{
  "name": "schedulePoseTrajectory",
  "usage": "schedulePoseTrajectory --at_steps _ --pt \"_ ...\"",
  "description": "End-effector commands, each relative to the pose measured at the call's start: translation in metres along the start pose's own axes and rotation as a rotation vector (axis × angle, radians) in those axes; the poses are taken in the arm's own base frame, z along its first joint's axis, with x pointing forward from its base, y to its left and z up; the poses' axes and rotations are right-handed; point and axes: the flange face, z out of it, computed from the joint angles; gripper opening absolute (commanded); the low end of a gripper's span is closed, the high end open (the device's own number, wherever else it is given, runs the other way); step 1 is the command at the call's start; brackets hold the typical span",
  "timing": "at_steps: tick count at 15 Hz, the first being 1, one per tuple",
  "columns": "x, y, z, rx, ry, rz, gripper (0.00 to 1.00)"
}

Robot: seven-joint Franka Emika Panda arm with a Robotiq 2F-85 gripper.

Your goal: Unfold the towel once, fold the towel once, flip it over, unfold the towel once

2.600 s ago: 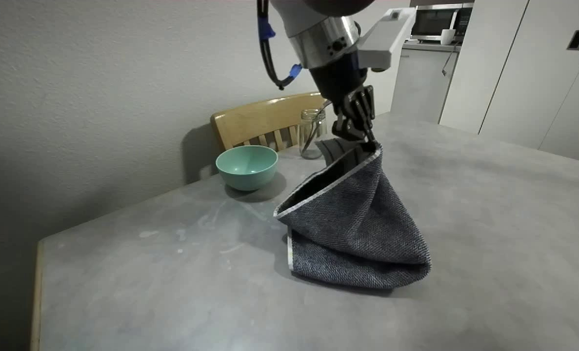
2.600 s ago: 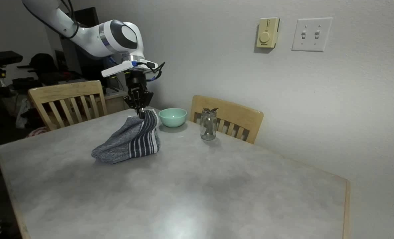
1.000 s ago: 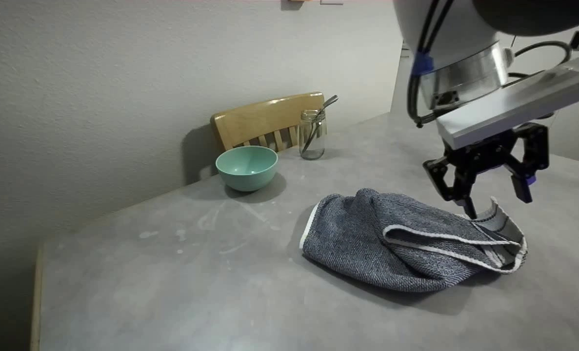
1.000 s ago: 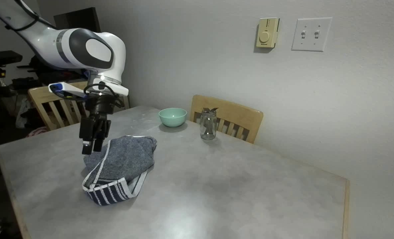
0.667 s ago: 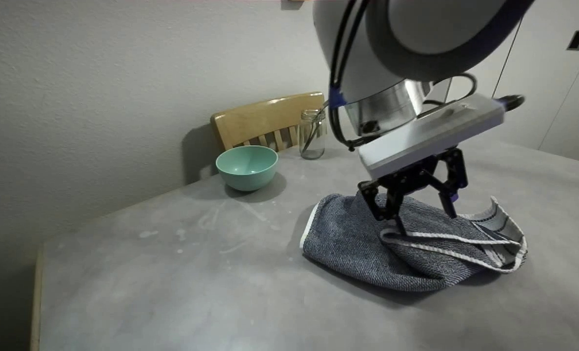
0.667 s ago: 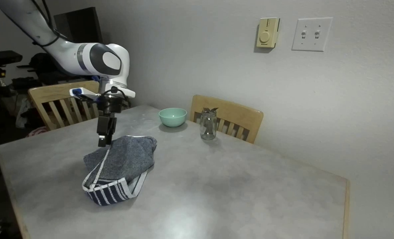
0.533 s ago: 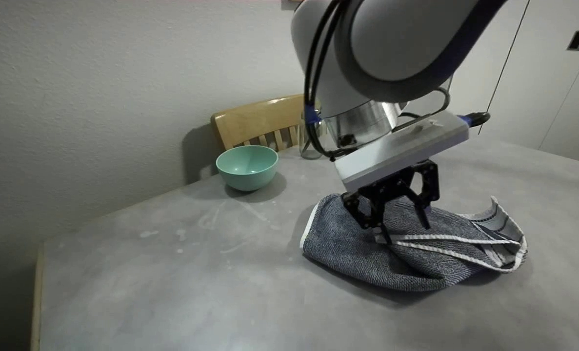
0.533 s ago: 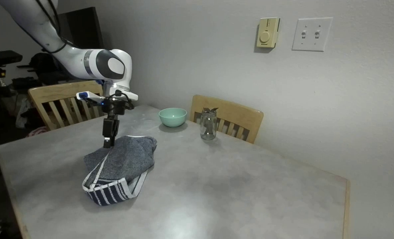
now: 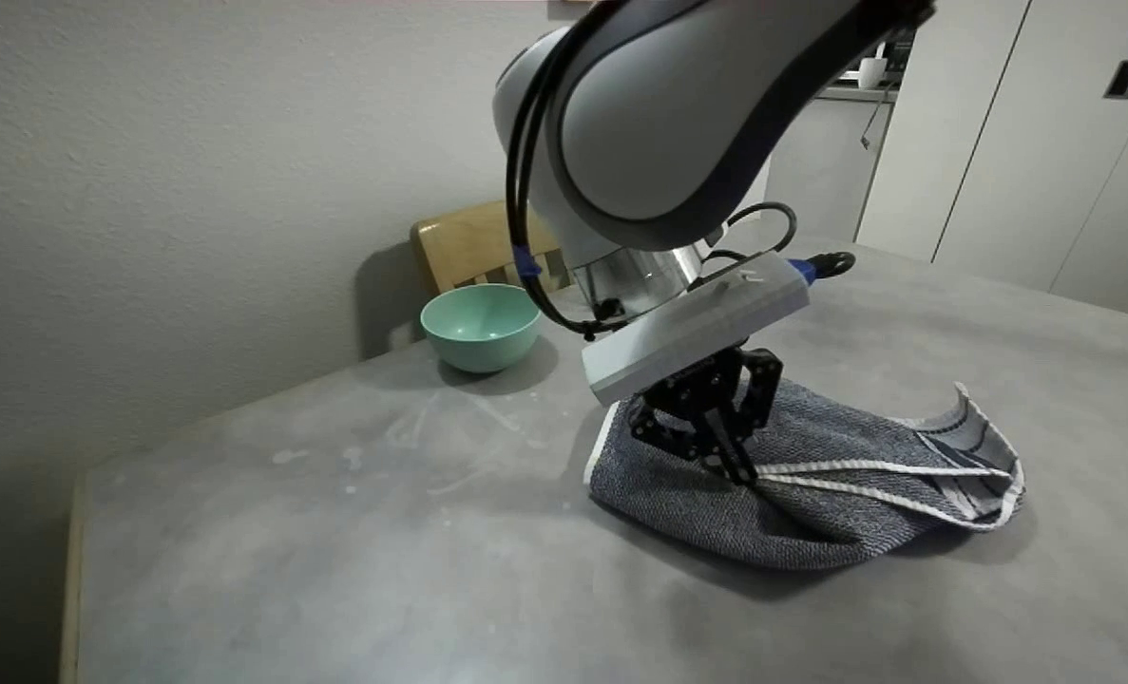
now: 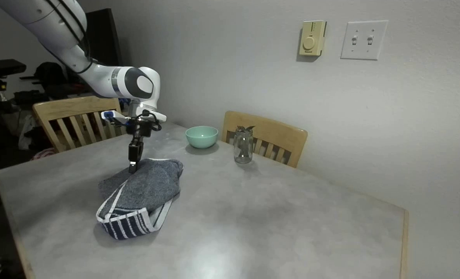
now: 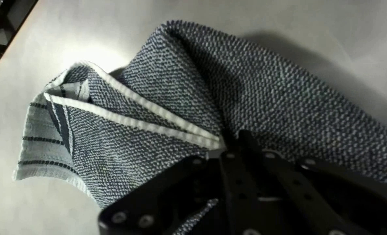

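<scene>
The blue-grey towel (image 9: 825,432) lies bunched and partly folded on the table, and it also shows in an exterior view (image 10: 150,190). Its white-edged fold runs toward the striped end, which curls up with its pale underside showing. My gripper (image 9: 740,473) points down onto the middle of the towel, at the point of the white-edged fold. In the wrist view the fingers (image 11: 235,135) are nearly together, and the towel (image 11: 284,94) edging runs in between or behind them. The pinched cloth itself is hidden by the fingers. The gripper also shows in an exterior view (image 10: 133,168).
A teal bowl (image 9: 481,328) stands near the wall, beyond the towel. A glass jar with forks (image 10: 243,147) stands near a wooden chair (image 10: 268,133). Another chair (image 10: 76,116) stands at the table's far side. The table (image 10: 272,217) has a wooden edge.
The towel was held up, then let go and dropped in a bunch. The open gripper moved down and across to the towel's white-edged fold, and its fingers have nearly closed there.
</scene>
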Motion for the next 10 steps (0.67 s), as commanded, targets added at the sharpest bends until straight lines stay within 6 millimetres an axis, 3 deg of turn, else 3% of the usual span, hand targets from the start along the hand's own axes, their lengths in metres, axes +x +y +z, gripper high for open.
schedulePoseTrajectory --at_steps 1,6,10 --pt "0.0 -0.011 -0.016 -0.048 -0.008 -0.022 0.37" --pt "-0.004 -0.013 -0.036 -0.106 -0.005 -0.012 0.7" --pt "0.001 -0.01 -0.028 -0.138 -0.034 0.009 0.98"
